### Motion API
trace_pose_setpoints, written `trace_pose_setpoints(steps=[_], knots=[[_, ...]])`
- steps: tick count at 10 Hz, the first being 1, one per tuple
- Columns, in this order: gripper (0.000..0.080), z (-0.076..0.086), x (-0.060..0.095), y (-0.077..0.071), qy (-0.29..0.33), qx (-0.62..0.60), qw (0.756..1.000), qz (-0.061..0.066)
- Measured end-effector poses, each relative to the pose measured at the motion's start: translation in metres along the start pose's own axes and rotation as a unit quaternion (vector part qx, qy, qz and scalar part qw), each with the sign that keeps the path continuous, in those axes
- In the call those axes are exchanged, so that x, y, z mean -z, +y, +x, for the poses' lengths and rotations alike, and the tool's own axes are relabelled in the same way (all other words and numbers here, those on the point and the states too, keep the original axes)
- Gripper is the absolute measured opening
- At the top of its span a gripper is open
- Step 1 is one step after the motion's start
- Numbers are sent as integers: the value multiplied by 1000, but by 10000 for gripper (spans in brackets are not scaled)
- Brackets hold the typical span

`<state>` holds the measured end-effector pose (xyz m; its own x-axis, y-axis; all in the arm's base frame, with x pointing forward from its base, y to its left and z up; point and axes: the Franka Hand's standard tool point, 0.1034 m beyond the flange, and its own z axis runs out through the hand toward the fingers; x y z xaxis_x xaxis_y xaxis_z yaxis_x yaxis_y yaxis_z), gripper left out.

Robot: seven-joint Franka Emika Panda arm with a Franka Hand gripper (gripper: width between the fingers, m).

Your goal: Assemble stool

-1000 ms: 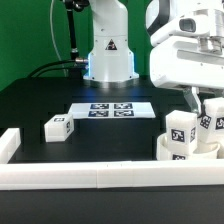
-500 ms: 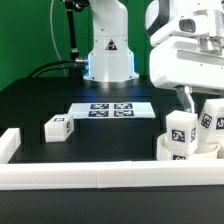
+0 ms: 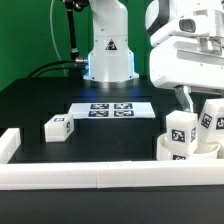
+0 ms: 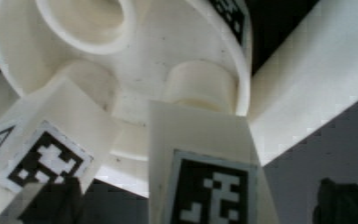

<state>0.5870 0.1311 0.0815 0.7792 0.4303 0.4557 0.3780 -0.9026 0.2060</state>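
The round white stool seat (image 3: 186, 152) lies at the exterior view's right, against the front rail. Two tagged white legs stand upright on it, one nearer (image 3: 180, 133) and one farther right (image 3: 212, 118). A third tagged leg (image 3: 57, 127) lies loose at the exterior view's left. My gripper (image 3: 198, 100) hangs over the seat by the right leg. In the wrist view the seat (image 4: 149, 70) shows its holes. One leg (image 4: 202, 165) stands midway between my dark fingers (image 4: 350, 205), with gaps on both sides. The other leg (image 4: 48, 150) is beside it. The gripper (image 4: 197, 215) is open.
The marker board (image 3: 112, 109) lies flat in front of the robot base (image 3: 108, 55). Long white border rails run along the front (image 3: 90, 178) and the exterior view's left (image 3: 10, 145). The seat sits close to the front rail.
Between one second and half a second ago my finger shifted slightly toward the exterior view's left and the right leg shows more. Nothing has moved since.
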Motion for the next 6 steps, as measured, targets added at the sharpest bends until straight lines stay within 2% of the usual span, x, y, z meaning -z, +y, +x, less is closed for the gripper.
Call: trace_pose_setpoints(steps=[2, 3, 4, 5, 6], knots=[[650, 23, 28, 2, 3, -10, 1000, 11], [650, 27, 35, 1, -3, -14, 1000, 16], [650, 26, 47, 8, -44, -21, 998, 29], [650, 21, 47, 22, -51, -18, 998, 27], [650, 10, 40, 23, -91, -19, 995, 34]])
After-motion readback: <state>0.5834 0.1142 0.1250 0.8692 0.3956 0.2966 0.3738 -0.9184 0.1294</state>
